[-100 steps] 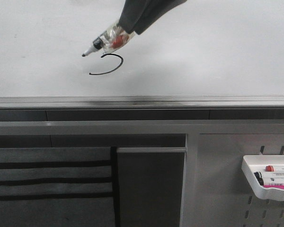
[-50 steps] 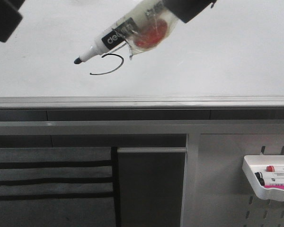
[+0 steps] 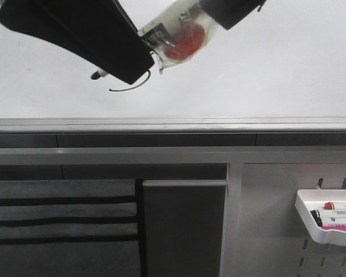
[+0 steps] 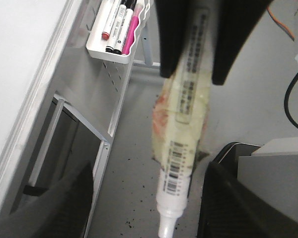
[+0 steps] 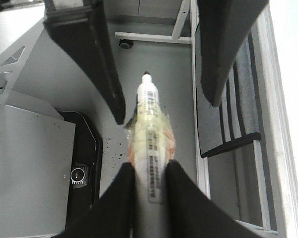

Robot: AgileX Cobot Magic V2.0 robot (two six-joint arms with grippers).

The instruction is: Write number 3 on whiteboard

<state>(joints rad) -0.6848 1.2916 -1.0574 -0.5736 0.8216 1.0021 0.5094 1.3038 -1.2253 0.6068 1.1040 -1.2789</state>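
My right gripper [image 3: 219, 17] is shut on a white marker [image 3: 179, 32] wrapped in clear tape with a red patch. It holds the marker slanted over the whiteboard [image 3: 259, 69], black tip [image 3: 96, 75] pointing left. My left gripper [image 3: 130, 66] is open, with one finger on each side of the marker's front end. In the right wrist view the right gripper [image 5: 151, 171] clamps the marker [image 5: 150, 129]. In the left wrist view the left gripper [image 4: 149, 171] is wide apart around the marker [image 4: 181, 148]. Of the number 3, only one thin black arc [image 3: 127, 88] shows; the left gripper hides part of it.
The board's grey metal edge strip [image 3: 173, 124] runs across the front view. Below at the right, a white tray [image 3: 303, 216] with markers hangs on a grey perforated panel [image 3: 271, 231]; the tray also shows in the left wrist view [image 4: 107, 53]. My black-edged grey base stands on the floor.
The left gripper has come in from the upper left and now covers the marker's front end. The right gripper drew back from the board with the marker a second ago and has held still since.
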